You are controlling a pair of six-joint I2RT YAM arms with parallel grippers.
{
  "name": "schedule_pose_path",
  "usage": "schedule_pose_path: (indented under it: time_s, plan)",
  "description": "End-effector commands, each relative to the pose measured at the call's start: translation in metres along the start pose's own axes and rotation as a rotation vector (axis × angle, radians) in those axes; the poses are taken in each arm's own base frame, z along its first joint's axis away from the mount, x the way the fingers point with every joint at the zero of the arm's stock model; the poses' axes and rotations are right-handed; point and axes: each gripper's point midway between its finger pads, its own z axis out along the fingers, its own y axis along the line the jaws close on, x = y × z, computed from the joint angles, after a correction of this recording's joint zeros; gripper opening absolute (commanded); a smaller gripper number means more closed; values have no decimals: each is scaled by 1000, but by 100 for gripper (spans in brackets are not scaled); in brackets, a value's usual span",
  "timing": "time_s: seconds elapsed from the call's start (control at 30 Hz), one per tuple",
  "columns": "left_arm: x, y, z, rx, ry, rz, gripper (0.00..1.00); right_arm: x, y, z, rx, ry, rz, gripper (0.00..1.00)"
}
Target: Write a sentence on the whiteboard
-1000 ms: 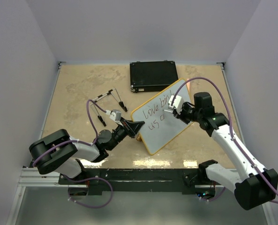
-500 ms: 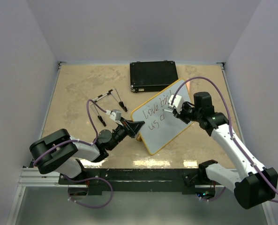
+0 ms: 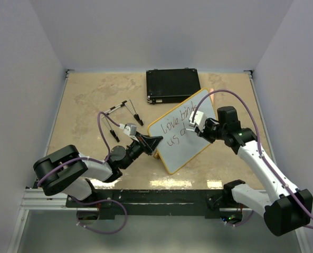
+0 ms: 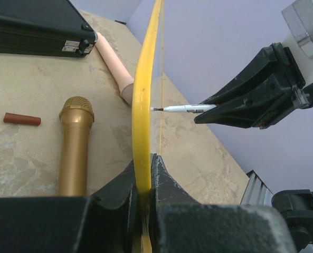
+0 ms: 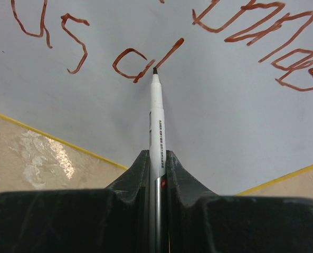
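Note:
The whiteboard [image 3: 183, 142] stands tilted on the table, and my left gripper [image 3: 155, 141] is shut on its yellow frame [image 4: 142, 105] at the lower left edge. My right gripper [image 3: 191, 125] is shut on a white marker pen [image 5: 157, 116]. The pen's tip touches the board's face [image 5: 219, 126] just beside a slanted stroke [image 5: 164, 55]. The sentence [image 3: 176, 126] runs in two slanted lines of reddish-brown cursive, reading "love binds" and "us al". In the left wrist view the pen [image 4: 182, 108] meets the board from the right.
A black case [image 3: 173, 85] lies at the back of the table. Thin rods with black tips [image 3: 122, 112] lie left of the board. Behind the board lie a gold microphone [image 4: 75, 142], a small red cap [image 4: 21, 119] and a pink cylinder [image 4: 114, 60].
The right gripper has moved the pen slightly down and right on the board, and a new slanted stroke has appeared after "us a". The left gripper and the board have stayed still.

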Motion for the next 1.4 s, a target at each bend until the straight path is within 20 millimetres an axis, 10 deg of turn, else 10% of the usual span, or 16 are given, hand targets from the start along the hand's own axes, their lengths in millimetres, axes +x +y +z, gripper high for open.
schedule_pose_path:
  time_s: [0.0,1.37]
  plan:
    - [16,2,-3,27,60,109,0,15,6,-3,0,50,-11,0]
    - [18,0,-4,40,67,110,0,-39,-37,-18,152,-104,-3,0]
